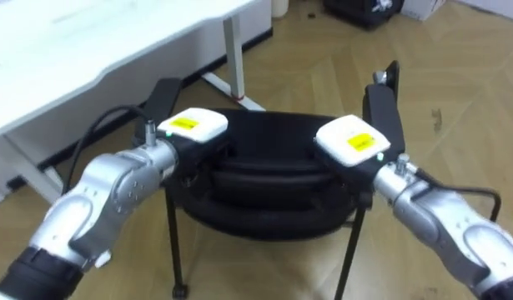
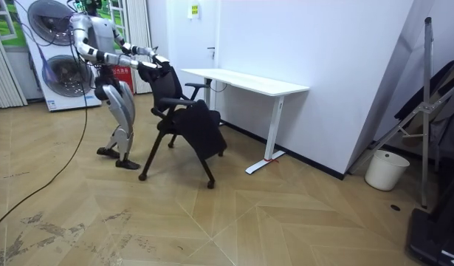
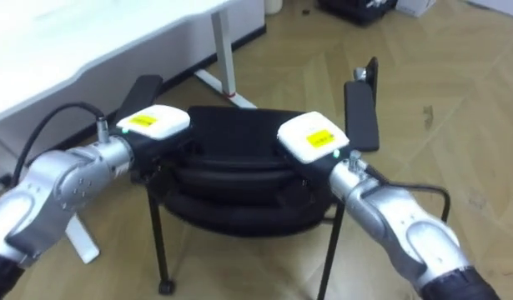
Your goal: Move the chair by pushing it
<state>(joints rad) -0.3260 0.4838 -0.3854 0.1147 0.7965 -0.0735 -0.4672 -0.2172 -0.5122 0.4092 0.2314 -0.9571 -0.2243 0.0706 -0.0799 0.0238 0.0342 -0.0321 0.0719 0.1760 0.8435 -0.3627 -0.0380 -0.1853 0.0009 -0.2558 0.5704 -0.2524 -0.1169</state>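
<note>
One black chair (image 1: 264, 179) stands on the wooden floor (image 1: 465, 92) straight in front of the robot, its backrest toward the robot and its thin dark legs on the boards. Its two armrests (image 1: 384, 108) point away from the robot toward a white table (image 1: 81, 50). In the room view the chair (image 2: 184, 118) sits between the robot and the near end of the table (image 2: 249, 80), close to that end without being tucked under it. The left hand (image 1: 193, 127) lies on the top edge of the backrest at its left corner, and the right hand (image 1: 350, 140) lies on the same edge at its right corner. Both hands are turned back-up, so their white covers face the camera. The fingers of both reach over the far side of the backrest and are hidden by the hands, so I cannot tell whether they are curled round the edge or lie straight. Both forearms run forward and slightly inward from the lower corners of the eye views, at about the same height. In the room view the robot stands upright behind the chair at the room view's left, arms stretched out at chest level. Behind it are two stacked white machines with round doors (image 2: 53, 55). A white bucket (image 2: 379, 170) stands by the wall, well apart at the room view's right.
</note>
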